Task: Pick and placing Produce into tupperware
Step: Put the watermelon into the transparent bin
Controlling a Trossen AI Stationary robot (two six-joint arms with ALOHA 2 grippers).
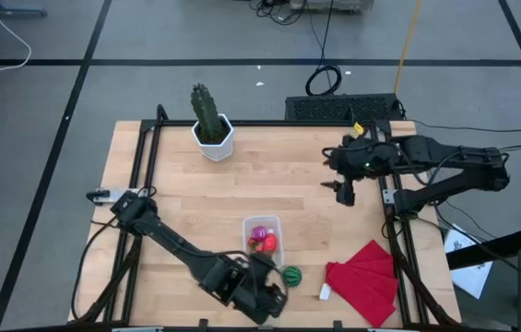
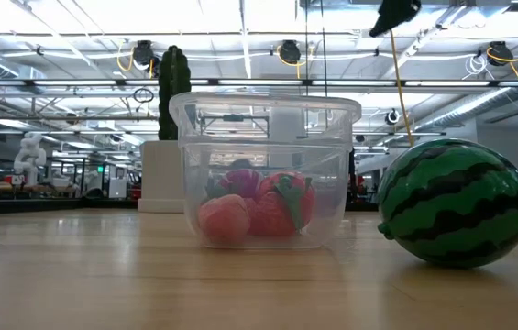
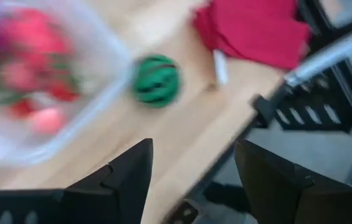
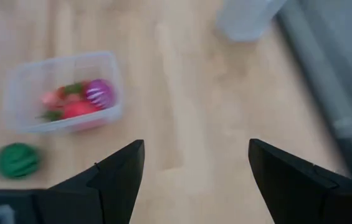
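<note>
Melon (image 1: 291, 275) sits on the surface just beside tub (image 1: 264, 242). My left pincer (image 1: 274, 297) is near it, fingers apart, empty; right pincer (image 1: 344, 191) apart, moving. Risk: off-centre grab rolls the ball away.

— Where am I working?
— A lab hall. My wooden table (image 1: 177, 194) stands on grey taped floor (image 1: 149, 37); cables (image 1: 320, 78) trail off its far edge; ceiling light strips (image 2: 240, 18) and distant workstations (image 2: 48, 174) lie beyond.
</note>
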